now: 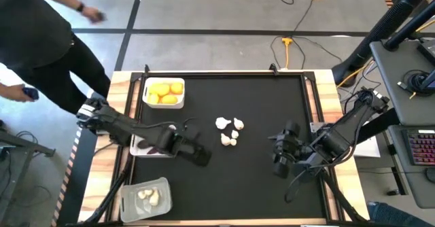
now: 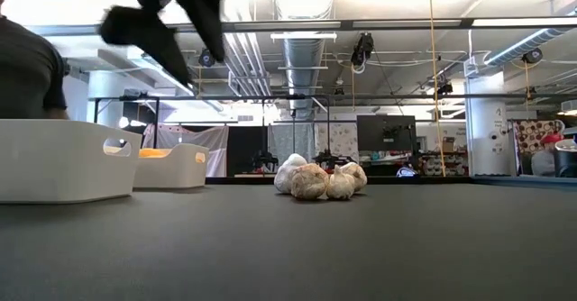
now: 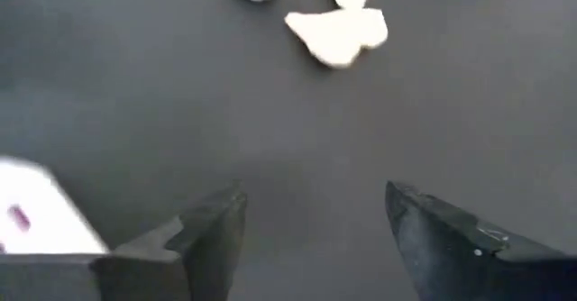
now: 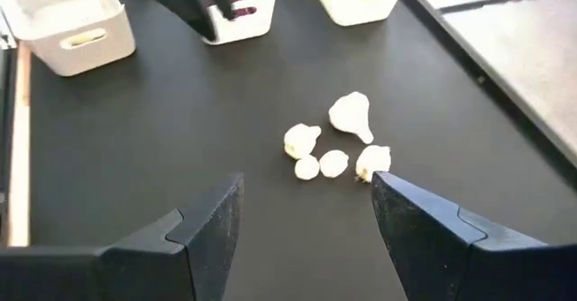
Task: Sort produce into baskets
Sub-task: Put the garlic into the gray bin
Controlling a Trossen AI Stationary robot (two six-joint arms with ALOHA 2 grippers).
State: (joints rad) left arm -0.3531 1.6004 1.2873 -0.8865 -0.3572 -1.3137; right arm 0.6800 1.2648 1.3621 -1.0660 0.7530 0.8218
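Several white garlic bulbs (image 1: 230,130) lie in a small group on the black mat, also in the low view (image 2: 317,178) and the right wrist view (image 4: 332,146). My left gripper (image 1: 202,156) is open and empty above the mat, left of the bulbs, its fingers (image 3: 212,238) apart over bare mat. My right gripper (image 1: 280,160) is open and empty, right of the bulbs. A white basket (image 1: 164,93) at the far left holds yellow fruits. A second white basket (image 1: 151,145) holds purple pieces. A translucent basket (image 1: 145,198) at the near left holds garlic.
A person (image 1: 41,43) stands beyond the table's far left corner. The mat's raised edges (image 1: 309,84) frame the work area. Open mat lies between the bulbs and the near edge.
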